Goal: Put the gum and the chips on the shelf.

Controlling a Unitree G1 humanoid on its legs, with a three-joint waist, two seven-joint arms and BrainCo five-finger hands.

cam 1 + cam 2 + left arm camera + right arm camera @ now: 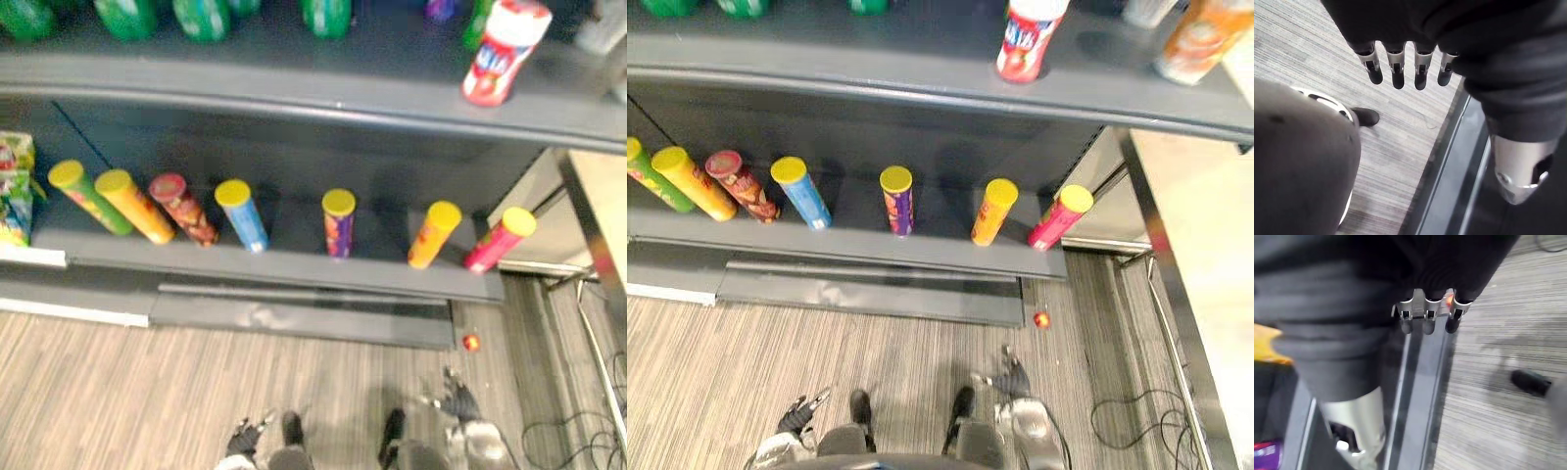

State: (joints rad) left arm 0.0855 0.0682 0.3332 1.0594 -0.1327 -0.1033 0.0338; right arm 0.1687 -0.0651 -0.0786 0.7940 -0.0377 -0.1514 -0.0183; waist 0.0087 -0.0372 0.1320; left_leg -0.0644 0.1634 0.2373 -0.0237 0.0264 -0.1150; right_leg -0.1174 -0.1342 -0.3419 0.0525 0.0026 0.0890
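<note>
A small red ball (471, 342) lies just ahead of the right hand (458, 401), spread and empty like the left hand (245, 437); yellow-capped chip tubes (338, 227) stand beyond.

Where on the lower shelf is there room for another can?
Bare patches on the lower shelf: between the blue can and purple can, and between purple can and orange can. Crowded at the left, green can through blue.
</note>
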